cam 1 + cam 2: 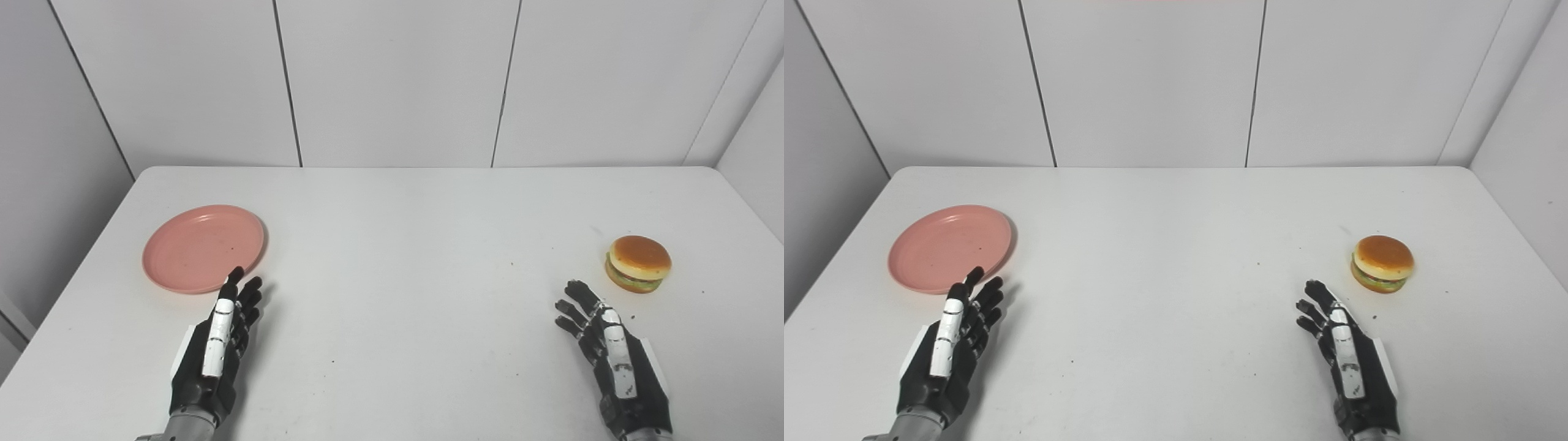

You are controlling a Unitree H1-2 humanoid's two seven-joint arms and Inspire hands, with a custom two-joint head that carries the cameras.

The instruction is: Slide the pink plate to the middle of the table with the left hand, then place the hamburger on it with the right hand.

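One white table. One pink plate lies flat on the far left, rim up — round, no long axis. One hamburger sits upright on the right, bun top up. Two hands, both released, fingers spread: left hand with fingertips at the plate's near rim; right hand near the hamburger, apart from it.
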